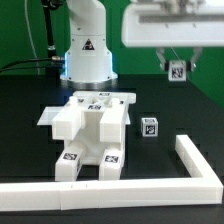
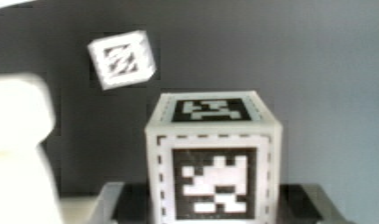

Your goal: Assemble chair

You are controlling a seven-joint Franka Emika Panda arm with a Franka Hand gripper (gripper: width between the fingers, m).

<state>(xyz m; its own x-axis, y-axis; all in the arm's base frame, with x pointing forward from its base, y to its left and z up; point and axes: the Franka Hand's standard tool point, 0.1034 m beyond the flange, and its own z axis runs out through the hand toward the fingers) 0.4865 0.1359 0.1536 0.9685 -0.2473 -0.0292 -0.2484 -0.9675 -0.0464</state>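
Observation:
The partly built white chair [image 1: 90, 135] stands on the black table, left of centre in the exterior view, with fiducial tags on its top and front. Its edge also shows in the wrist view [image 2: 15, 130]. My gripper [image 1: 177, 62] is high above the table on the exterior view's right, well clear of the chair. It is shut on a small white tagged block [image 1: 178, 71]. In the wrist view the gripper [image 2: 212, 208] has that block [image 2: 212, 150] upright between its fingers [image 2: 118, 198]. A second small tagged cube [image 1: 149, 126] lies on the table right of the chair and shows in the wrist view [image 2: 124, 57].
A long white L-shaped border rail [image 1: 190, 160] runs along the table's front and up the exterior view's right. The arm's white base [image 1: 86, 50] stands behind the chair. A green wall is behind.

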